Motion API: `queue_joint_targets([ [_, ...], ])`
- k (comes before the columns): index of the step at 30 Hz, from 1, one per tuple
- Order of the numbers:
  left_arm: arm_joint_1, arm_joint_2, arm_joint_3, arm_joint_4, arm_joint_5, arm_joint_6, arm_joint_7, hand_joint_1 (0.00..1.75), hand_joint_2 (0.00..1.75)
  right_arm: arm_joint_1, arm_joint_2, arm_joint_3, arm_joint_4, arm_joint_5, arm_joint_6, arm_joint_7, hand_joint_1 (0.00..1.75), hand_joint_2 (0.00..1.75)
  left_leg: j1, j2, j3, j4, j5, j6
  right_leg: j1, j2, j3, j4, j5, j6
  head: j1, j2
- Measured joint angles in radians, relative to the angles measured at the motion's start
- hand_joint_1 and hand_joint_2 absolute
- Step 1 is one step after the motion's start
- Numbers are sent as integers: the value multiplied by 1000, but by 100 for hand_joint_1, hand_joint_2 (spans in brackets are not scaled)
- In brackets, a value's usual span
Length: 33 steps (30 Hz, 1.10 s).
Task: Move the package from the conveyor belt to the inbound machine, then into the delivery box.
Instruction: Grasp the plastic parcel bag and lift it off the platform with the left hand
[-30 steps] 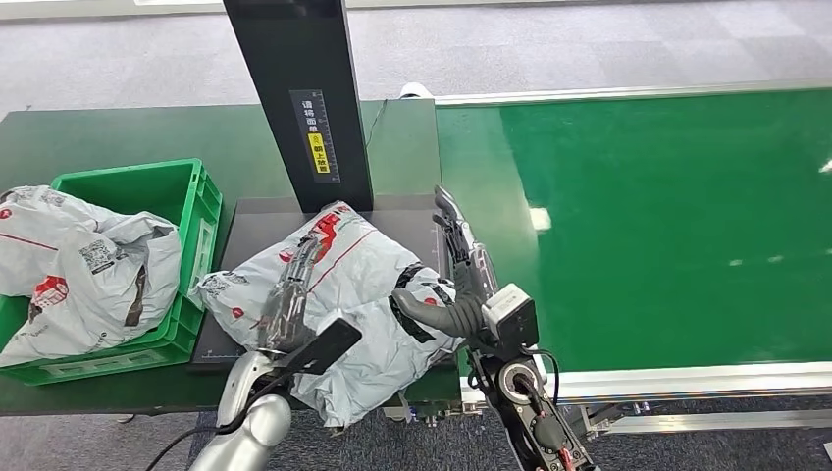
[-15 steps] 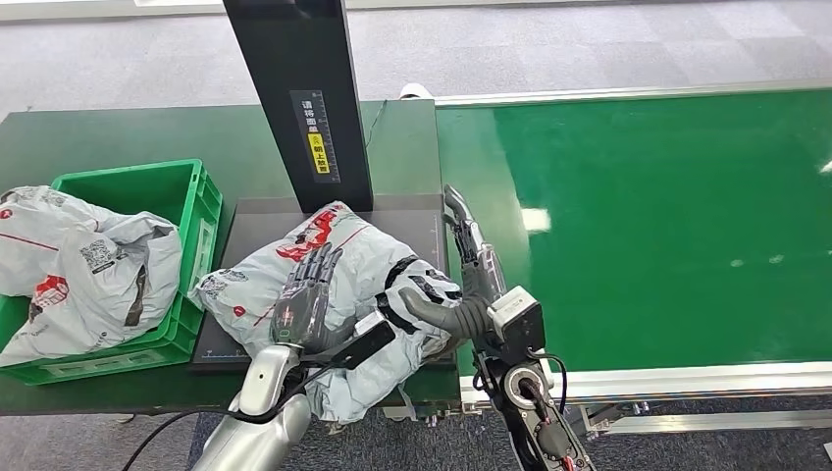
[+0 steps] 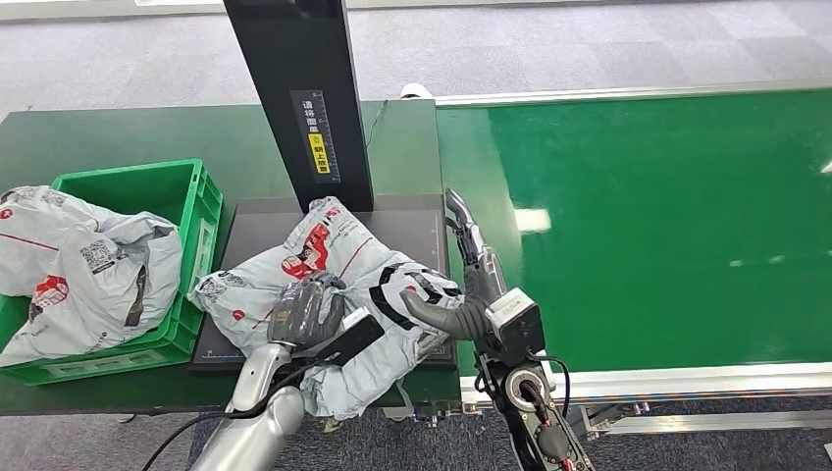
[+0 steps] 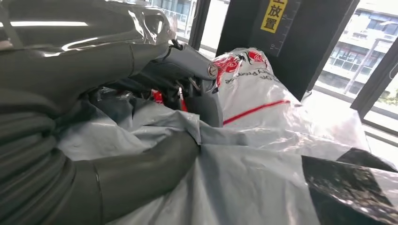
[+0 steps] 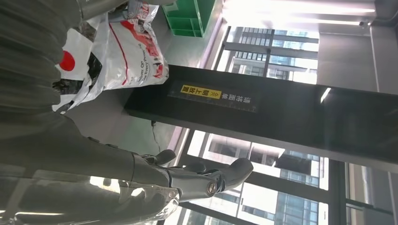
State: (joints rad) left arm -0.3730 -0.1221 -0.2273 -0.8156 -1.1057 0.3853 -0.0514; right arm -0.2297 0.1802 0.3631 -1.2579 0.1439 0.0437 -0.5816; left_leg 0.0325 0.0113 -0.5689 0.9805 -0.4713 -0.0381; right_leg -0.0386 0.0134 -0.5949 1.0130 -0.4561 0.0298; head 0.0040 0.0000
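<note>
A crumpled grey-white package with red and black print lies on the dark platform of the inbound machine, below its black post. My left hand curls into the bag's near side and grips a bunch of plastic; the left wrist view shows the left hand with thumb and fingers closed on the package. My right hand stands at the package's right side, fingers straight and thumb touching the bag. The right wrist view has the right hand with fingers stretched out and the package beside it.
A green crate at the left holds another grey package that spills over its rim. The green conveyor belt runs along the right, with a metal rail at its near edge. The dark green table extends behind the crate.
My left hand's fingers, lying flat on the package before, have curled in and bunched the plastic. The bag has shifted slightly and its far end now stands higher. The right hand barely moved.
</note>
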Motion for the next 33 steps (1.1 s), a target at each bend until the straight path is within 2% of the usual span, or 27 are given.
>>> queue_joint_targets([
  [11, 0, 0, 13, -1, 30, 10, -20, 175, 175, 9, 0, -9, -1, 2, -1, 0, 0, 175, 0, 0, 0, 0, 0, 0, 0, 0, 0, 0, 0, 0, 0, 0],
  [13, 1, 0, 13, -1, 24, 37, -17, 175, 175, 9, 0, -9, -1, 4, -1, 0, 0, 175, 0, 0, 0, 0, 0, 0, 0, 0, 0, 0, 0, 0, 0, 0],
  [16, 10, 2, 13, -11, 23, 134, -40, 175, 175, 9, 0, -10, -4, 8, -1, 0, 0, 175, 0, 0, 0, 0, 0, 0, 0, 0, -1, 0, 0, 0, 0, 0],
  [20, 46, 6, 17, -97, 81, 271, -193, 175, 175, 9, 0, -11, -7, 10, -2, 0, 0, 175, 0, 0, -1, 0, 0, 0, 0, 0, -1, 0, 0, 0, 0, 0],
  [23, 93, -10, 57, -226, 92, 306, -389, 175, 175, 8, 0, -11, -8, 7, -6, 0, 0, 175, 0, 0, -2, 0, 0, 0, 0, 0, -2, 0, 0, 0, 0, 0],
  [26, 133, -52, 135, -365, 90, 312, -571, 175, 175, 5, 2, -10, -7, -4, -16, -4, 0, 175, 0, 0, -3, 0, 0, 0, 0, 0, -2, 0, 0, 0, 0, 0],
  [28, 153, -73, 178, -465, 102, 313, -617, 175, 175, 3, 2, -10, -5, -10, -22, -7, 0, 175, 0, 0, -3, 0, 0, 0, 0, 0, -2, 0, 0, 0, 0, 0],
  [33, 179, -90, 238, -706, 90, 313, -620, 175, 175, 2, 2, -9, 3, -23, -37, -16, 0, 175, 0, 0, -2, 0, 0, 0, 0, 0, -2, 0, 0, 0, 0, 0],
])
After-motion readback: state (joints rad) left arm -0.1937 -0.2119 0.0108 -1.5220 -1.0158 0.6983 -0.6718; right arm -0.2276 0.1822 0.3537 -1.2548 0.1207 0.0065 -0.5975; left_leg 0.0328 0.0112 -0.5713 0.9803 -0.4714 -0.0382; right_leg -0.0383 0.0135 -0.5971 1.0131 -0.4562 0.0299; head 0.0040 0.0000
